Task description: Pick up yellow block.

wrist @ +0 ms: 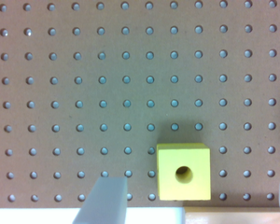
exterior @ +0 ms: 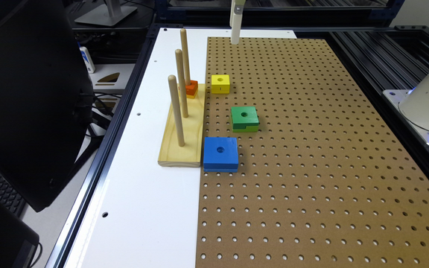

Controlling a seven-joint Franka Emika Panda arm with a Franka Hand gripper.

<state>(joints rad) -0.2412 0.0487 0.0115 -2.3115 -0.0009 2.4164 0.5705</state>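
The yellow block [exterior: 220, 83] lies flat on the brown pegboard [exterior: 311, 167], its round hole facing up, just beside the far end of the wooden peg base. In the wrist view the yellow block [wrist: 183, 171] sits between the two fingers. My gripper [wrist: 196, 186] is open, with one grey finger [wrist: 105, 200] well to one side of the block and the other at the frame's edge. In the exterior view the gripper [exterior: 235, 35] hangs high over the far end of the board, above the block and not touching it.
A pale wooden base [exterior: 184, 130] with three upright pegs stands on the white strip; a small orange block [exterior: 191, 88] sits on its far peg. A green block [exterior: 244, 118] and a blue block [exterior: 220, 153] lie nearer. A black monitor [exterior: 24, 93] stands at the exterior view's left.
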